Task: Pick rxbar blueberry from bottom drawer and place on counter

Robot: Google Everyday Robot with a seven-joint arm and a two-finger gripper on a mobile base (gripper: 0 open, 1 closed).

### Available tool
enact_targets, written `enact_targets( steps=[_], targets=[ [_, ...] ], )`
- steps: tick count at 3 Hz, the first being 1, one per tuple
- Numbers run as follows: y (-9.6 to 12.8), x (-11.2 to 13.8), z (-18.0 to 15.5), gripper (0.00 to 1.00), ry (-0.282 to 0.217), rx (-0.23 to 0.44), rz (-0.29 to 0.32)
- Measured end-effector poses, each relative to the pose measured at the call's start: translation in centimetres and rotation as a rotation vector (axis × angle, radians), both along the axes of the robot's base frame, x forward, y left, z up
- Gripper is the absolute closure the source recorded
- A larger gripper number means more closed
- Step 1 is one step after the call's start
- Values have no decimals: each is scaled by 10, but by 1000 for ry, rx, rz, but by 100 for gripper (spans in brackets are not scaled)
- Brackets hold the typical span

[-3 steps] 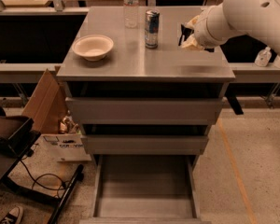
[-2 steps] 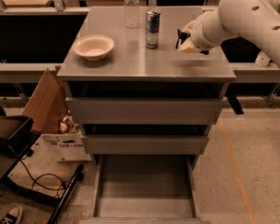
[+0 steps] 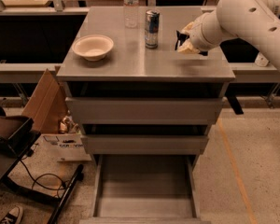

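My gripper (image 3: 185, 42) hangs just above the right part of the counter (image 3: 130, 62), to the right of the blue-silver can (image 3: 152, 29). It is opening to let go of a small dark bar, the rxbar blueberry (image 3: 179, 39), which shows as a dark strip at the left side of the pale fingers. Whether the bar touches the counter cannot be told. The bottom drawer (image 3: 144, 216) is pulled fully out near the floor and its grey tray holds nothing.
A white bowl (image 3: 93, 47) sits on the counter's left part and a clear water bottle (image 3: 131, 6) at its back. The two upper drawers are nearly closed. A cardboard box (image 3: 46, 101), a black stand with cables (image 3: 18, 139) and a shoe (image 3: 9, 215) lie left of the cabinet.
My gripper has moved a little left and down over the counter with the dark bar in it, closer to the can. Nothing else has moved.
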State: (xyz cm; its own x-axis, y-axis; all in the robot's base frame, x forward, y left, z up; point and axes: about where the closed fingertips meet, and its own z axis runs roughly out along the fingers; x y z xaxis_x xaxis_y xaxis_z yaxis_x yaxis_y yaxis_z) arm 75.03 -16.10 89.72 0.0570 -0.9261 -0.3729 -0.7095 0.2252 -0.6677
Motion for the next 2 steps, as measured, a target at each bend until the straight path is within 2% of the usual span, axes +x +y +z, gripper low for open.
enact_targets(
  steps=[1, 2],
  targets=[
    [2, 0, -3, 32, 4, 0, 3],
    [4, 1, -4, 8, 6, 0, 6]
  ],
)
